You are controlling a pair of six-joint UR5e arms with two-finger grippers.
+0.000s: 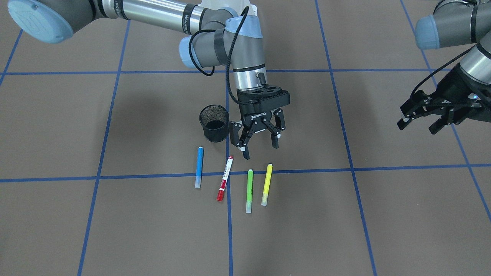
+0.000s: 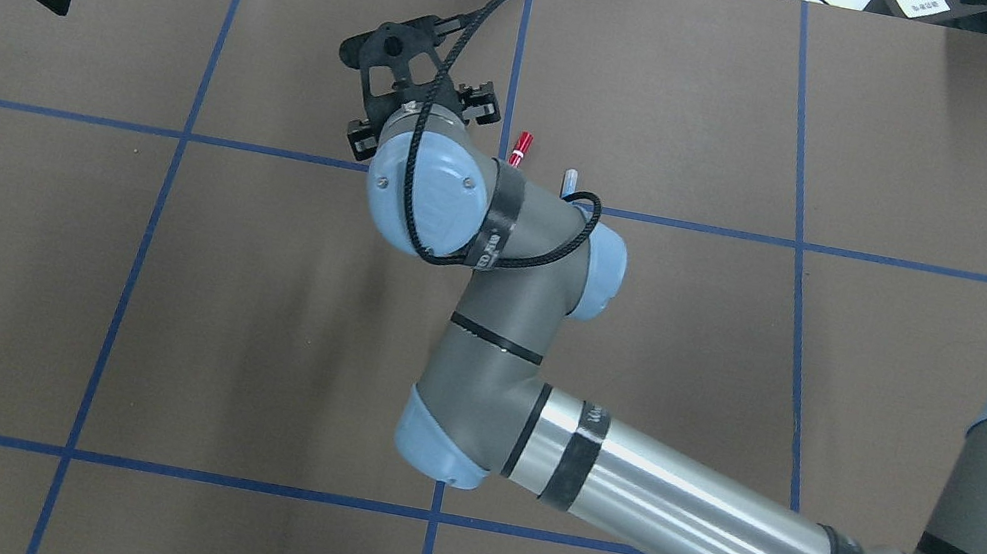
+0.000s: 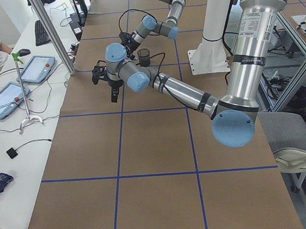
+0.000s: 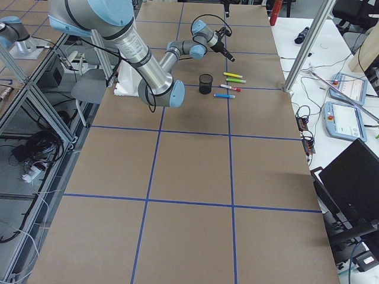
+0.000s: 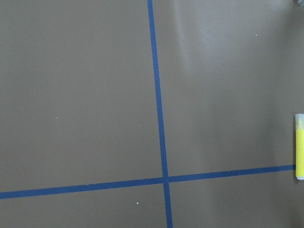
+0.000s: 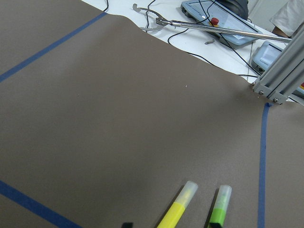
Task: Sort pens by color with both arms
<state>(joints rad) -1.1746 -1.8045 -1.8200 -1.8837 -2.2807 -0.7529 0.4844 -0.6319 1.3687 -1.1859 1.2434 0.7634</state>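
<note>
Brown paper table (image 1: pixel 115 230), four pens in a row, both grippers empty.

We find the blue pen (image 1: pixel 199 167), the white pen with red caps (image 1: pixel 225 178), the green pen (image 1: pixel 249 191) and the yellow pen (image 1: pixel 267 184) lying side by side across a blue tape line (image 1: pixel 153 177), near the black mesh cup (image 1: pixel 214 123). The right gripper (image 1: pixel 261 149) hangs beside the cup on the robot's side of the row, jaws spread wide. No pen lies between its fingers. Both fingertips are well above the table and the pens. The left gripper (image 1: pixel 420 124), jaws likewise parted and holding nothing, sits well apart from the pens.
</note>
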